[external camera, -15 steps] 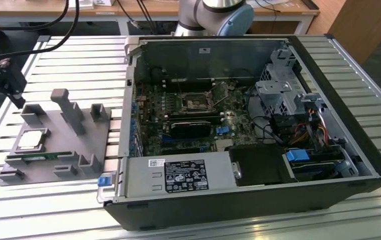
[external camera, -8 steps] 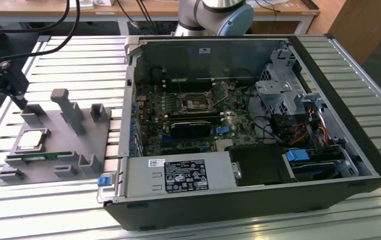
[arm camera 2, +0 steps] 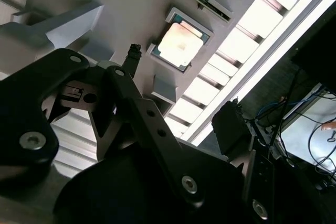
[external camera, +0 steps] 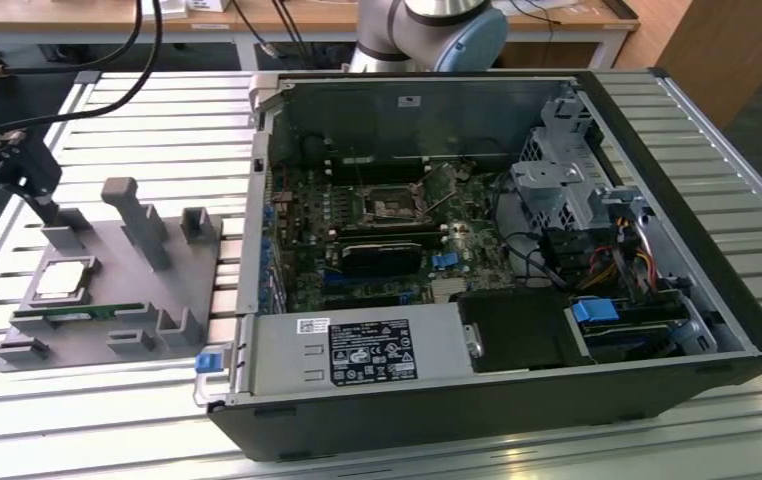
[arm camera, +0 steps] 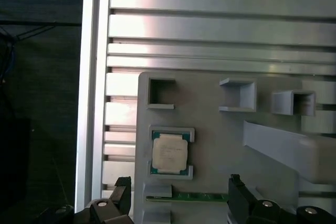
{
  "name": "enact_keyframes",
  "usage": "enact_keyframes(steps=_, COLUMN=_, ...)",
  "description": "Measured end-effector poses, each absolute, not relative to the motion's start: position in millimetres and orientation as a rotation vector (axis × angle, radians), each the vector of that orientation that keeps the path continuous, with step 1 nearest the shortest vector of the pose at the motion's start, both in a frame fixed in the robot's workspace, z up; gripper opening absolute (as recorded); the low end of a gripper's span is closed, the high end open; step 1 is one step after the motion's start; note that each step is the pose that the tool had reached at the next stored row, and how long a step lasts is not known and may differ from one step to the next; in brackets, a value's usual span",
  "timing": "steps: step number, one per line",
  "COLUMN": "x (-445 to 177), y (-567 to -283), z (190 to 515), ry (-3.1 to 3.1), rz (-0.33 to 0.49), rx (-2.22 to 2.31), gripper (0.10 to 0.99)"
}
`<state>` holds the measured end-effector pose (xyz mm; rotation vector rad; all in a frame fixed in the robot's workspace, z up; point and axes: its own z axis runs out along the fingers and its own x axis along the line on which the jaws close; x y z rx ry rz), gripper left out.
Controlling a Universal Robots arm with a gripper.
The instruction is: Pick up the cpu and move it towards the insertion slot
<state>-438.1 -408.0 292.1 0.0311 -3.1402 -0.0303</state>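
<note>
The cpu (external camera: 64, 280) is a small square chip with a silvery top, lying flat in its recess on the grey tray (external camera: 101, 345) at the exterior view's left. It appears in both wrist views (arm camera: 169, 153) (arm camera 2: 181, 43). My gripper (external camera: 48, 212) hovers over the tray's far end, apart from the cpu. In the first wrist view my gripper (arm camera: 179, 190) stands open, its dark fingertips (arm camera: 123, 191) wide apart with nothing held. The insertion slot (external camera: 391, 205) is the square socket on the motherboard inside the open computer case.
A thin green memory stick (external camera: 81, 313) lies in the tray beside the cpu. Grey upright posts (external camera: 134, 215) rise from the tray. The black computer case (external camera: 488, 240) lies open at the exterior view's right, with cables and drive bays inside. All rests on a slatted metal table (external camera: 154, 110).
</note>
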Motion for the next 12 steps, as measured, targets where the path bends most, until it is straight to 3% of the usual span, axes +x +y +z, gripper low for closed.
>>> enact_keyframes(steps=12, x=-438.4, y=-408.6, z=279.4, ry=-3.139, rz=-0.030, rx=0.064, gripper=0.824)
